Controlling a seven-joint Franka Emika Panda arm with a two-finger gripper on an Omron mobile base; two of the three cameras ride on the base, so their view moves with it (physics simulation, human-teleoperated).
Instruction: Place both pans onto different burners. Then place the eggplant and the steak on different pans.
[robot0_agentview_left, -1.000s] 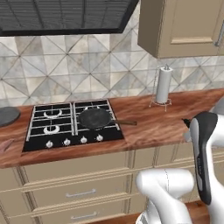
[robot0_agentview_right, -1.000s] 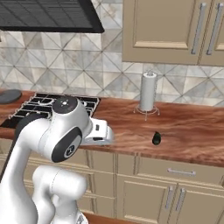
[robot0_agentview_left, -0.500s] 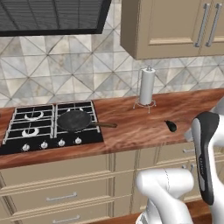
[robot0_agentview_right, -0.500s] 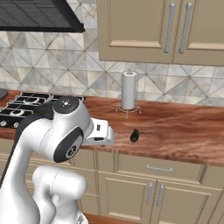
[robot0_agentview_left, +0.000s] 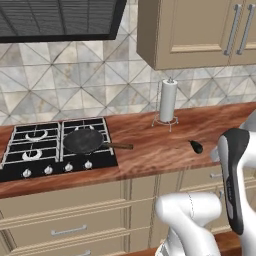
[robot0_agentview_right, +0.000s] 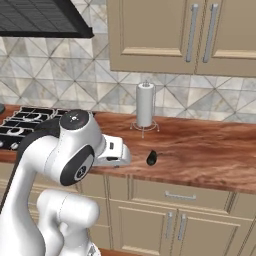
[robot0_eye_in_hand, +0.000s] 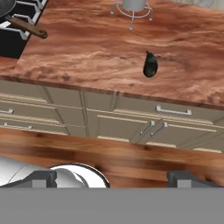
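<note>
Tool: the tool (robot0_eye_in_hand: 112, 181) shows in the hand view as two dark tips far apart at the bottom edge; jaws wide, nothing between them. It hangs out in front of the cupboards, above the wooden floor (robot0_eye_in_hand: 131, 153), and is well apart from everything on the table.
Eggplant: the eggplant (robot0_eye_in_hand: 150, 64) lies on the bare wood of the table (robot0_eye_in_hand: 87, 48), near its front edge, well to the right of the cooktop. Small, dark, with the green stem end pointing toward the wall. It also shows in the left base view (robot0_agentview_left: 196, 146) and the right base view (robot0_agentview_right: 151, 158).
Dark pan: one dark pan (robot0_agentview_left: 83, 140) sits on the front right burner (robot0_agentview_left: 86, 141) of the cooktop (robot0_agentview_left: 30, 167). Its long thin handle (robot0_agentview_left: 119, 146) reaches right, off the cooktop and over the wood; the handle end also shows at the upper left of the hand view (robot0_eye_in_hand: 29, 28).
Other burners: the two left burners (robot0_agentview_left: 33, 144) show their silver rings under the black grates, nothing on them. The back right one is partly behind the pan.
Knobs: a row of silver knobs (robot0_agentview_left: 57, 168) along the cooktop's front edge.
Paper towel roll: a white roll (robot0_agentview_left: 168, 101) stands upright on a wire stand at the back of the table, behind the eggplant and apart from it.
Surroundings: tan cupboards (robot0_agentview_left: 200, 30) above, drawers and doors (robot0_eye_in_hand: 127, 122) below the table, a dark hood (robot0_agentview_left: 55, 20) over the cooktop, patterned tiles on the wall.
</note>
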